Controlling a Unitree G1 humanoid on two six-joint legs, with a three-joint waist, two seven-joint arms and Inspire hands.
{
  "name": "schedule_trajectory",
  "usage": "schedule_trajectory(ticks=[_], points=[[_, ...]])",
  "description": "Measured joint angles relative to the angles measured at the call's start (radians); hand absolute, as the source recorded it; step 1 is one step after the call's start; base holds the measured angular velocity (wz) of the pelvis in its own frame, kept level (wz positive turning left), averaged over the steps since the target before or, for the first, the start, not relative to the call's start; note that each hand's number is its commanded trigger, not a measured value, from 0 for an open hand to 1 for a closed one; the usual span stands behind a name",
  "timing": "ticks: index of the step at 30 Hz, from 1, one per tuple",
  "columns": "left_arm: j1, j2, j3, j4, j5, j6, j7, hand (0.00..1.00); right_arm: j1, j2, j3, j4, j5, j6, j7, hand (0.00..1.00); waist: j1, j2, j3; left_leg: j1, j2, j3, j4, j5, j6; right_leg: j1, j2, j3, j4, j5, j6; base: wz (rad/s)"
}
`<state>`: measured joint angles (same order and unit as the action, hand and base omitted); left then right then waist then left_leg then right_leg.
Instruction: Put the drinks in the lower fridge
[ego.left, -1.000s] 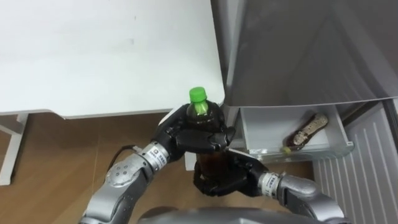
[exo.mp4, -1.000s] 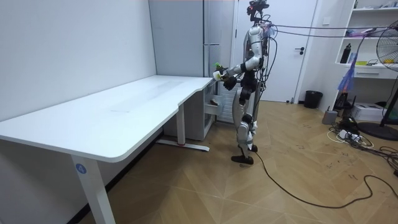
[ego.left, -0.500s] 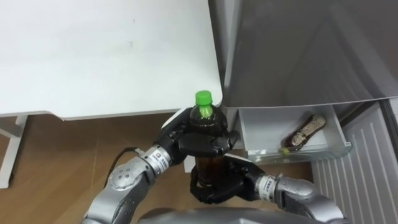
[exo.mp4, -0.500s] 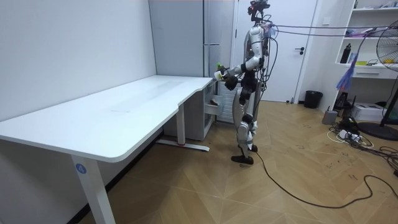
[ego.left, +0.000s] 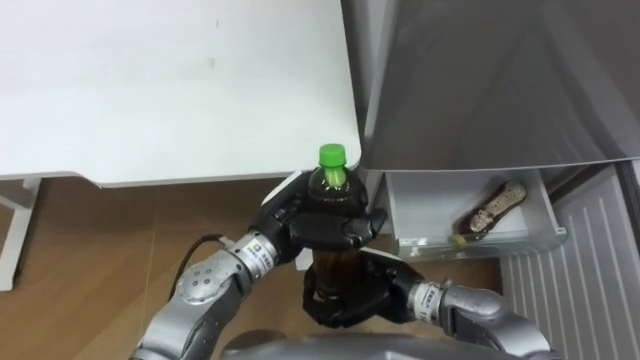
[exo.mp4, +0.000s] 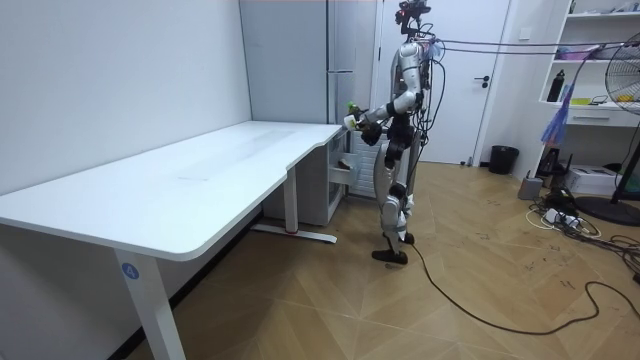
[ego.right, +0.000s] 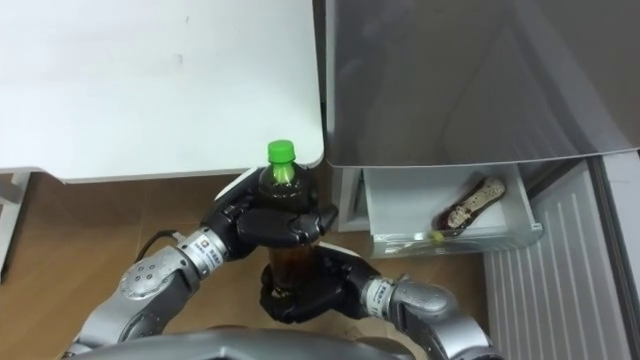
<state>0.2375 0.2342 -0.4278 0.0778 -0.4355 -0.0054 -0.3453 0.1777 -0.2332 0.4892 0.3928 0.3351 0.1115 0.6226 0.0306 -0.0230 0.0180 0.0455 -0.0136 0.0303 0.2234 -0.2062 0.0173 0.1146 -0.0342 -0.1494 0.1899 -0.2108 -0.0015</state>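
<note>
Bottle, frame centre, clasped by left hand above, right hand below. Eye views show second bottle lying in open drawer; room view shows robot standing at desk end.

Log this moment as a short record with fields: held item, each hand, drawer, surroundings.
Held item: upright dark plastic bottle with a green cap
Left hand: fingers curled round the bottle's upper part
Right hand: gripping its lower part
Drawer: white fridge drawer open, a second brown bottle lying inside
Surroundings: white desk on the robot's left
</note>
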Motion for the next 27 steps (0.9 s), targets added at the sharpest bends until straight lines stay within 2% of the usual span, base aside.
schedule_trajectory(ticks=[10,15,17,20,23,27], points=[[-0.001,0.015,0.006,0.000,-0.005,0.000,0.001,0.00,-0.022,-0.003,-0.017,0.000,0.003,0.000,-0.001,1.00,-0.002,0.004,0.0028,-0.001,0.001,-0.001,0.004,0.000,0.000,0.005,0.001,-0.003,0.003,0.000,0.000,0.00],[-0.005,0.016,0.026,-0.003,-0.004,0.000,0.001,0.00,-0.047,-0.004,-0.056,-0.006,0.059,0.000,-0.001,1.00,-0.001,0.007,0.0031,-0.018,0.002,-0.004,0.016,-0.001,0.001,-0.016,0.000,-0.004,0.016,0.000,0.000,0.00],[-0.006,0.015,0.048,-0.025,-0.003,0.000,0.003,0.00,-0.047,-0.006,-0.074,-0.016,0.086,0.000,-0.001,1.00,-0.001,0.012,0.0046,-0.019,0.001,-0.004,0.018,-0.001,0.001,-0.017,0.000,-0.007,0.015,0.002,-0.001,0.00],[-0.008,0.015,0.079,-0.065,-0.004,0.001,0.012,0.00,-0.047,-0.007,-0.081,-0.029,0.108,-0.001,-0.008,1.00,-0.003,0.021,0.0029,-0.018,0.001,-0.009,0.019,-0.001,0.001,-0.014,-0.001,-0.018,0.015,0.002,-0.001,0.04],[-0.008,0.020,0.077,-0.075,-0.004,0.001,0.015,0.00,-0.047,-0.008,-0.080,-0.029,0.119,-0.002,-0.011,1.00,-0.003,0.033,0.0015,-0.017,0.001,-0.010,0.019,-0.001,0.001,-0.013,-0.001,-0.018,0.015,0.002,-0.001,0.01],[-0.011,0.018,0.081,-0.115,-0.005,0.001,0.027,0.00,-0.045,-0.009,-0.080,-0.029,0.120,-0.002,-0.014,1.00,-0.003,0.036,0.0015,-0.015,0.001,-0.011,0.020,-0.001,0.000,-0.011,-0.001,-0.020,0.015,0.002,-0.001,0.00]])
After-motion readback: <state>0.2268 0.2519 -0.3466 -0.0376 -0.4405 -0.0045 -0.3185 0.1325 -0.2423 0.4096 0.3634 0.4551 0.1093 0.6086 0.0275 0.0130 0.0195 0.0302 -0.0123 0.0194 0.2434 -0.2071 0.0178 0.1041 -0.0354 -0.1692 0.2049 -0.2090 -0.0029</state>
